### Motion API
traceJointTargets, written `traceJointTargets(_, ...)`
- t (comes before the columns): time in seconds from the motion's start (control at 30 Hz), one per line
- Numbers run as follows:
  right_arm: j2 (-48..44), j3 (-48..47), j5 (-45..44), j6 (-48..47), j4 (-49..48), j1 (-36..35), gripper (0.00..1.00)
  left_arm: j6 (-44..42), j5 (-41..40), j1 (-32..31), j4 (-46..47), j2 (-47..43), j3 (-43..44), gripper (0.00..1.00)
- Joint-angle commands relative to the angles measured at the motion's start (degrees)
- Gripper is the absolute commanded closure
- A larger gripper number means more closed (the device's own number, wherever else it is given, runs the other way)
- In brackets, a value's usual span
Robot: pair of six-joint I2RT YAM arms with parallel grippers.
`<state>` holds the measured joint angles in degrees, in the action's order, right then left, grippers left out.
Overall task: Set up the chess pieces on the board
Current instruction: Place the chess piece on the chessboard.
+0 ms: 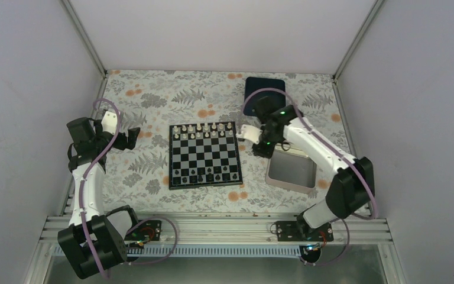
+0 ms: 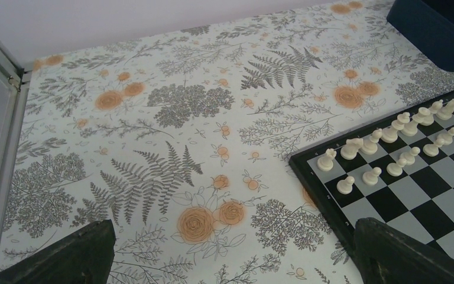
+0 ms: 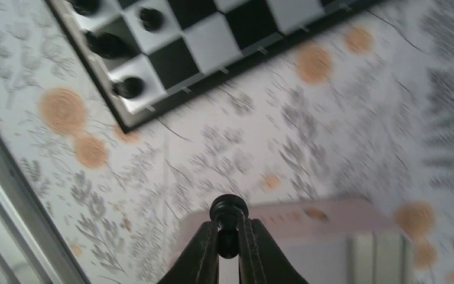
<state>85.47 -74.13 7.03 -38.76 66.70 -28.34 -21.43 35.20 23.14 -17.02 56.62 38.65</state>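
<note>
The right gripper (image 3: 229, 238) is pinching a black chess piece (image 3: 229, 209), its long axis running along the fingers, base pointing past their tips, off the board (image 3: 213, 42), beside its right edge. The left gripper (image 2: 233, 254) is hanging wide open, empty.

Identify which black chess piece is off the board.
The black piece pinched in the right gripper, clear of the board; the other black pieces stand on its squares.

The top camera is looking down on the whole table (image 1: 148, 100), each wrist camera closely catching a different corner of the board (image 1: 207, 155) (image 2: 425, 201) (image 3: 213, 41).
</note>
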Motion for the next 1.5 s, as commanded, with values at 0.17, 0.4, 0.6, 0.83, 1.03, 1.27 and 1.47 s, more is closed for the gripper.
traceJointTargets(0.17, 12.0, -2.4, 1.6, 4.6, -4.4, -13.2, 0.90, 0.0, -0.3, 0.5, 0.4, -0.3, 1.2, 0.00)
traceJointTargets(0.4, 18.3, -3.7, -0.7, 4.3, -7.4, -15.7, 0.90, 0.1, -0.3, 0.5, 0.4, -0.1, 1.2, 0.00)
traceJointTargets(0.6, 21.6, -4.5, -0.5, 4.1, -8.5, -16.5, 0.89, 0.0, -0.4, 0.6, 0.6, -0.2, 1.0, 0.00)
traceJointTargets(0.83, 23.3, -5.4, -1.0, 4.1, -8.7, -16.7, 0.89, 0.1, -0.1, 0.6, 0.5, -0.3, 1.2, 0.00)
traceJointTargets(1.03, 24.0, -5.3, -2.6, 4.3, -8.4, -16.8, 0.89, 0.0, 0.0, 0.6, 0.3, -0.5, 1.2, 0.00)
traceJointTargets(1.27, 25.2, -5.5, -2.4, 4.3, -7.7, -16.8, 0.87, 0.0, 0.2, 0.7, 0.3, -0.3, 1.2, 0.00)
traceJointTargets(1.47, 25.6, -5.7, -2.6, 4.4, -7.2, -16.7, 0.86, 0.0, 0.2, 0.8, 0.4, -0.3, 1.2, 0.00)
